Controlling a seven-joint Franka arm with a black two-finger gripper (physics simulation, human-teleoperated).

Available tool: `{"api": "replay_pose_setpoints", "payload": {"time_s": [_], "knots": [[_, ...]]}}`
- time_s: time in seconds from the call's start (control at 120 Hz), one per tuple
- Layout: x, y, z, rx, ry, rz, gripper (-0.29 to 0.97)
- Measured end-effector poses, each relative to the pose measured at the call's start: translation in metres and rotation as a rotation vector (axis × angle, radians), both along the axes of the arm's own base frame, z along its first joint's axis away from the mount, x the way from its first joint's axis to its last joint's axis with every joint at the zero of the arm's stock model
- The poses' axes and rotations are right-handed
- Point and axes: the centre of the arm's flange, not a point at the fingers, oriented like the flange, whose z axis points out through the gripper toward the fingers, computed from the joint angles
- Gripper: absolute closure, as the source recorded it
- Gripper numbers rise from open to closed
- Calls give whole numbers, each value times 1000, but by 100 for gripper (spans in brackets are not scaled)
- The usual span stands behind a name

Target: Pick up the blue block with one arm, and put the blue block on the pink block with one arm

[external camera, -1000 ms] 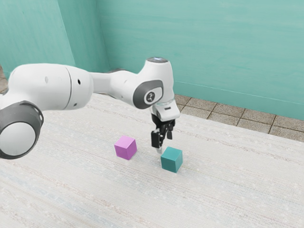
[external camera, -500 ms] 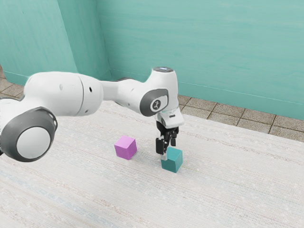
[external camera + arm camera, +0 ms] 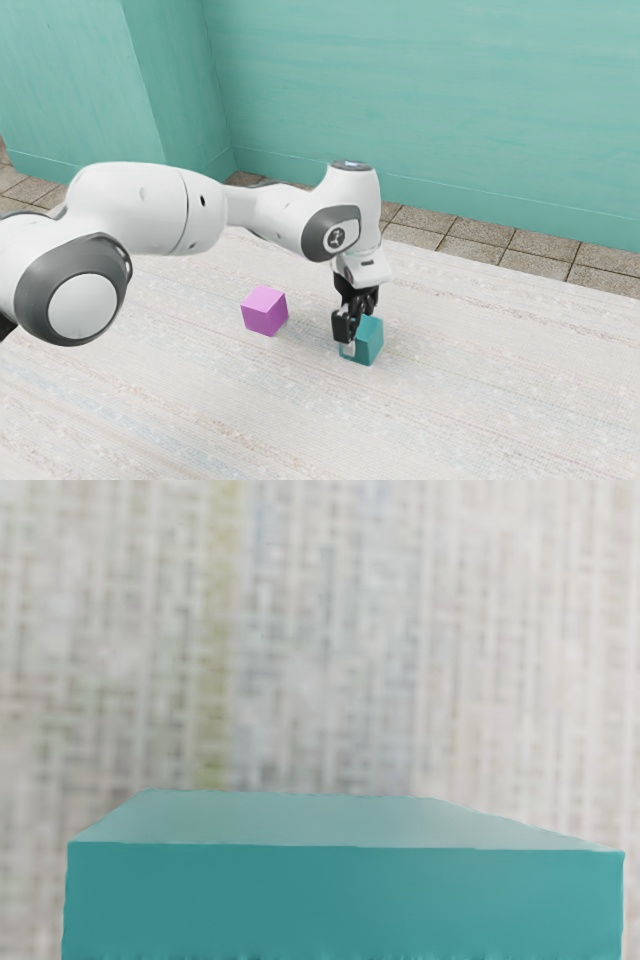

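Teal wall (image 3: pixel 450 100): two faces meeting at a corner toward the exterior view's left. One strip of brown floor tiles (image 3: pixel 520 248) runs along its foot.

One table (image 3: pixel 500 400), pale, with a streaked, woven-looking top.

One arm (image 3: pixel 150 215), white shell with grey joint caps. It enters from the exterior view's left and stretches toward the right, with the wrist pointing straight down at the table.

Blocks: two, both cubes, both sitting flat on the table.
- Pink block (image 3: pixel 264 310), one. It stands alone, nothing touching it.
- Blue block (image 3: pixel 368 340), one, reading more teal-green than blue. It sits near the pink one but apart from it, on the exterior view's right side.

One gripper (image 3: pixel 347 338), black. It is low over the blue block and covers the cube's upper left part in the exterior view. I cannot tell from where I stand whether it has clamped the block or is only set about it.

Wrist view: the blue block (image 3: pixel 340 890) sits directly under the hand, showing its top and one side face, with the table's weave beyond.
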Motion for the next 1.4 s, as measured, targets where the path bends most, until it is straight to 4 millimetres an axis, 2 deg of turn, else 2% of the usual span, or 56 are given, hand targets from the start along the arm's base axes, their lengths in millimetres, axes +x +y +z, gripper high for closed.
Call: {"api": "replay_pose_setpoints", "payload": {"time_s": [0.1,0.233,0.325,0.442,0.5,0.533,0.808,0.983,1.167,1.4], "knots": [[1,1,22,-2,-30,-1,33],[0,4,49,-4,-59,1,32],[-4,11,89,-2,-90,6,32],[-22,44,145,14,-111,41,32],[-30,68,164,25,-107,70,32],[-35,80,169,32,-97,85,32],[-37,140,142,58,2,135,33],[-41,149,128,98,31,91,34],[-46,175,112,123,63,65,34],[-38,177,106,103,14,32,33]]}}
